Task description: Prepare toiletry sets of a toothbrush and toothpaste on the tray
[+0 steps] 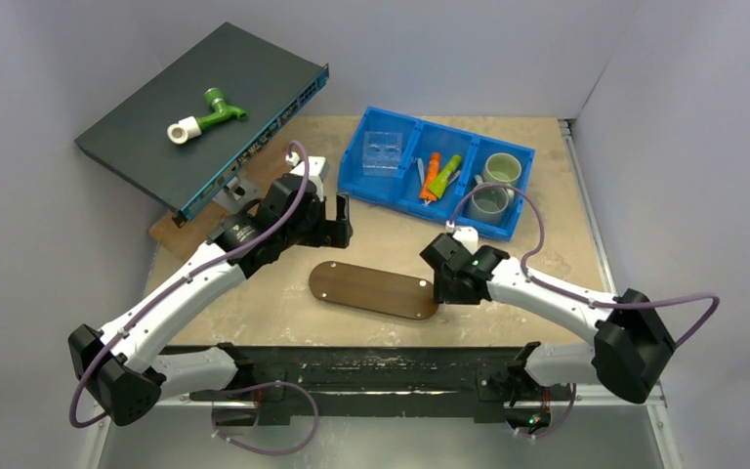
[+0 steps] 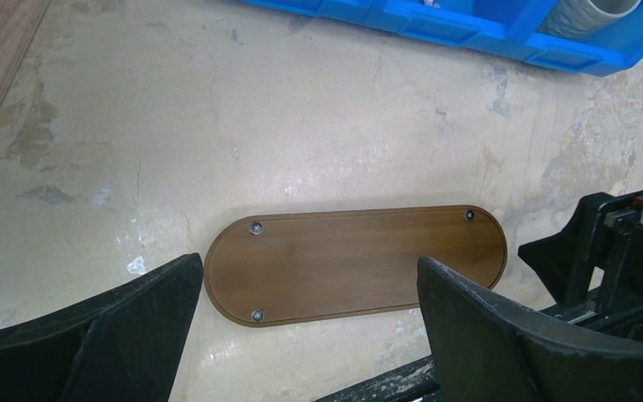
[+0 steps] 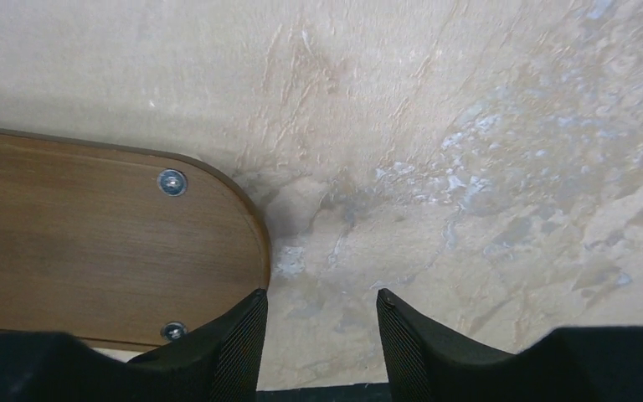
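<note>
Nearest you, the tray (image 1: 373, 289) lies flat on the table (image 1: 566, 234), close to its front edge and between your two arms. It is a thin, glossy dark-brown oval with rounded ends, bare on top apart from small metal screw heads (image 2: 257, 228) near its rim.

Your right gripper (image 3: 319, 295) sits at the tray's right end. Its fingers are partly apart with nothing between them, one over the rounded rim and the other over bare table. I cannot tell whether it touches the rim.

Your left gripper (image 2: 308, 264) hangs above and just beyond the tray's left end, spread wide and empty.

To the right of the tray and past it, the table is open, a beige, mottled, scuffed surface.

Farther back stands the blue bin (image 1: 439, 171), a plastic box with three compartments. An orange tube (image 1: 433, 176) and a lime-green tube (image 1: 446, 174) lie in the middle one. Anything slimmer in there is too small to make out. A clear box (image 1: 384, 153) fills the left compartment and two grey-green cups (image 1: 501, 169) the right.

At far left a dark flat box (image 1: 137, 127) rests tilted, with a green-and-white pipe fitting (image 1: 205, 115) on top. A wooden board (image 1: 171, 230) shows at its near corner.
</note>
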`<state>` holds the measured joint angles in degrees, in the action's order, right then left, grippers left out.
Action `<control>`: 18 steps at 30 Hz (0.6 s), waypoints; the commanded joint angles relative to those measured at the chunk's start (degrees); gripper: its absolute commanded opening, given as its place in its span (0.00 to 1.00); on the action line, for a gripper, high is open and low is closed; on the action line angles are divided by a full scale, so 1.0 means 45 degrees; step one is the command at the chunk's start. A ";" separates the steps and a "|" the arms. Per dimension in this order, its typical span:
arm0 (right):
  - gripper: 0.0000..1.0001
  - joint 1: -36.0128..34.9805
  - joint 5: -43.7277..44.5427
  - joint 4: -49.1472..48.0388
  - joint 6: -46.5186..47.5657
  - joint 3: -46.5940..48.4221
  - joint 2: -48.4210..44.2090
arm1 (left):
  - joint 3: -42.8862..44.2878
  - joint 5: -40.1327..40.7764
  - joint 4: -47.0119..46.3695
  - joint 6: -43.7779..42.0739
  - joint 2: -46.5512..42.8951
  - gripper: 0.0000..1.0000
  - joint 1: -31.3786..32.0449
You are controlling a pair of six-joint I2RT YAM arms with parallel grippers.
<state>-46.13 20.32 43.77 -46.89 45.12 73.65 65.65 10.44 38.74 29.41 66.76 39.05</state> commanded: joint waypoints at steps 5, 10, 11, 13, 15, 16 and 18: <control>0.53 -0.0003 0.0302 0.0624 0.0690 0.3275 -0.0230 | 0.0415 -0.0464 0.0147 -0.0202 -0.0756 0.99 0.0009; 0.52 -0.0008 -0.0169 0.0046 0.1342 0.4742 0.0799 | 0.0799 -0.0763 0.0601 -0.0690 -0.1027 1.00 0.0014; 0.51 -0.0018 -0.0219 -0.0033 0.1430 0.4990 0.1085 | 0.0868 -0.0758 0.0734 -0.0812 -0.1079 1.00 0.0014; 0.50 -0.0017 -0.0318 -0.0358 0.1536 0.5388 0.1540 | 0.0945 -0.0640 0.0892 -0.1000 -0.1245 1.00 0.0015; 0.49 -0.0005 -0.0508 -0.0745 0.1634 0.5745 0.2101 | 0.0986 -0.0555 0.0974 -0.1189 -0.1470 1.00 0.0003; 0.48 -0.0018 -0.0628 -0.0926 0.1705 0.5987 0.2368 | 0.1023 -0.0524 0.1031 -0.1284 -0.1576 1.00 0.0013; 0.46 -0.0016 -0.0939 -0.1121 0.1794 0.6547 0.3057 | 0.1169 -0.0494 0.1243 -0.1507 -0.1739 1.00 0.0015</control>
<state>-46.11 18.48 42.30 -40.80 69.41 83.79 67.77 7.99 42.89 25.82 61.28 39.05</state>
